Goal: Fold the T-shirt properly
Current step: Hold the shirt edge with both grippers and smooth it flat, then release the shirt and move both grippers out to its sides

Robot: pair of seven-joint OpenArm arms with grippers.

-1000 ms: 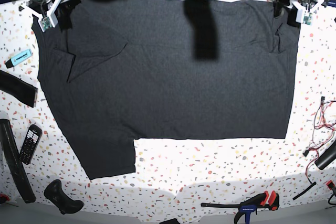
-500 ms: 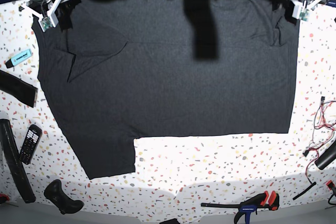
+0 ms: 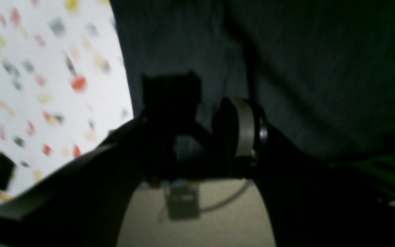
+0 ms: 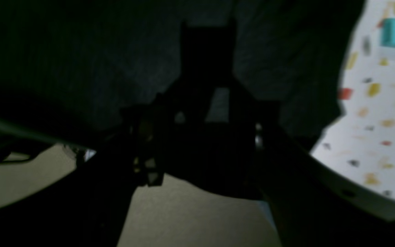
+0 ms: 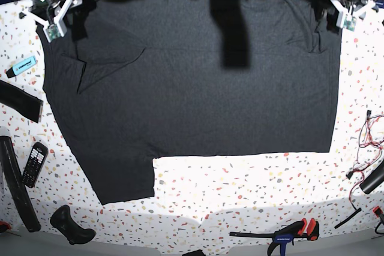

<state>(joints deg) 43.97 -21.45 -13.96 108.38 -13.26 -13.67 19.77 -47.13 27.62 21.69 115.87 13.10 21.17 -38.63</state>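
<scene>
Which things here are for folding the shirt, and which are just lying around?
For the job: T-shirt, left pincer, right pincer.

Just lying about: blue highlighter, calculator, clamp, wires.

T-shirt [image 5: 198,88] lies flat, filling the table [image 5: 252,196] centre toward 12 o'clock. Right gripper [image 5: 60,19] hovers over its 10 o'clock corner, left gripper [image 5: 336,10] over its 2 o'clock corner; no contact there, view dark. Highlighter [image 5: 22,66] and calculator [image 5: 34,164] lie at 9 o'clock. Clamp [image 5: 282,234] lies at 5 o'clock, wires [image 5: 369,133] at 3 o'clock.
</scene>
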